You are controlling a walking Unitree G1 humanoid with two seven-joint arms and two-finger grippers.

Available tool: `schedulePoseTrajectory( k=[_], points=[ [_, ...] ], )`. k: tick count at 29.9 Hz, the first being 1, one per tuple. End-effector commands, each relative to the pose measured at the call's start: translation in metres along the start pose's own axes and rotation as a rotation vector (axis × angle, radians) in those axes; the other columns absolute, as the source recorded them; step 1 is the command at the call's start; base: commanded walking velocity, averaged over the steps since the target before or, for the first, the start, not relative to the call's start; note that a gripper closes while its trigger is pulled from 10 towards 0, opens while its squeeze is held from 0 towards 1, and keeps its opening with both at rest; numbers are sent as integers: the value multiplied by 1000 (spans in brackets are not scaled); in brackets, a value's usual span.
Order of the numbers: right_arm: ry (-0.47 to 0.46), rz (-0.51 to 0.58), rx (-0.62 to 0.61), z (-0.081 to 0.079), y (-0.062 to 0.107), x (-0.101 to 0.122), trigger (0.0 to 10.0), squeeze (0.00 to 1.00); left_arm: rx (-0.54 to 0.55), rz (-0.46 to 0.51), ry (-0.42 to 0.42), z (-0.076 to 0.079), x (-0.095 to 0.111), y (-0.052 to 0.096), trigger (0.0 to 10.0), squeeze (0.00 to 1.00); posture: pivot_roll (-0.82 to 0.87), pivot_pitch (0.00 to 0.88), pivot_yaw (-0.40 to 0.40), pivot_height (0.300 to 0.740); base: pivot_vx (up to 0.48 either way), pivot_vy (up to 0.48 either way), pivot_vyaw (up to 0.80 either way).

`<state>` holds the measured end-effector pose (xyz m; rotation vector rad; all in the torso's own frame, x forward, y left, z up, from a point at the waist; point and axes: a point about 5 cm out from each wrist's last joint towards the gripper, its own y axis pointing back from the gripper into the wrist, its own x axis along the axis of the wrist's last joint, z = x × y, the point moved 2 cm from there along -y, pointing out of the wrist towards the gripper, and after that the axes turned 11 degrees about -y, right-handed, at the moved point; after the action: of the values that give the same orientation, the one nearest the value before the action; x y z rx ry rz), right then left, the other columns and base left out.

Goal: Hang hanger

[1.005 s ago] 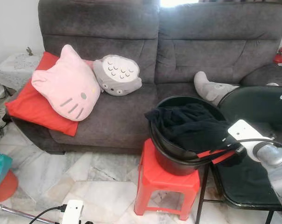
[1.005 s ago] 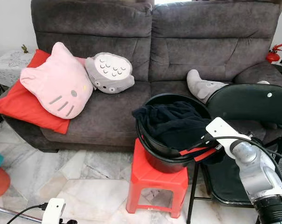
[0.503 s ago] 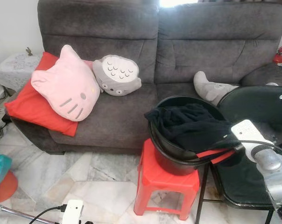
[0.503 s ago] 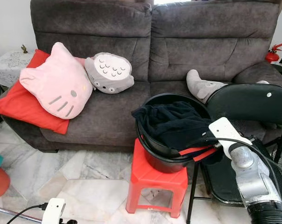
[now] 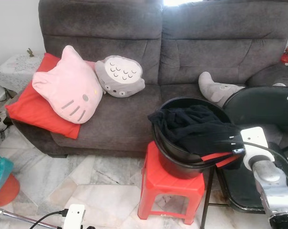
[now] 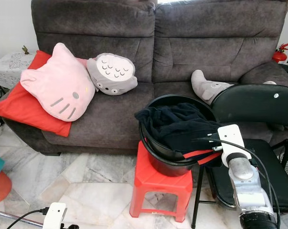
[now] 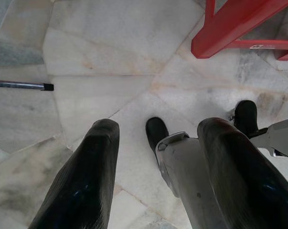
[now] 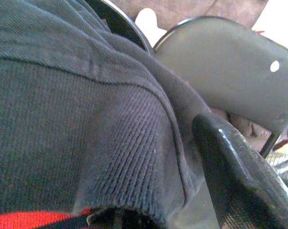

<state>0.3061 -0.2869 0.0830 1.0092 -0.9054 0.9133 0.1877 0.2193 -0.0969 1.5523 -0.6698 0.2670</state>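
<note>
A black bucket stands on a red stool in front of the sofa, with a dark knit garment heaped in it. A red strip, perhaps a hanger, lies across the bucket's right rim under the cloth. My right gripper reaches into the garment at that rim. In the right wrist view the dark knit drapes close over the gripper, with red below it. My left gripper hangs open over the marble floor.
A black folding chair stands right of the bucket, close to my right arm. The grey sofa holds a pink cat cushion, a grey round plush and a red cushion. A white device and cable are part of my left gripper.
My right wrist has turned, still at the bucket's rim. The garment and red strip have hardly moved.
</note>
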Motion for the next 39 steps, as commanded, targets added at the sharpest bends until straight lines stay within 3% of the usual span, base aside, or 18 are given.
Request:
schedulePoseTrajectory(
  k=[1, 39],
  points=[
    [-19, -5, -18, 3, 1, -5, 10000, 0, 0, -15, -23, -2, -2, 1, 10000, 0, -69, 0, 15, 740, 0, 0, 0],
    [-222, -17, -133, 1, -5, -37, 10000, 0, 1, -13, -25, -2, -2, 1, 10000, 0, -62, 0, 12, 740, 0, 0, 0]
  ],
)
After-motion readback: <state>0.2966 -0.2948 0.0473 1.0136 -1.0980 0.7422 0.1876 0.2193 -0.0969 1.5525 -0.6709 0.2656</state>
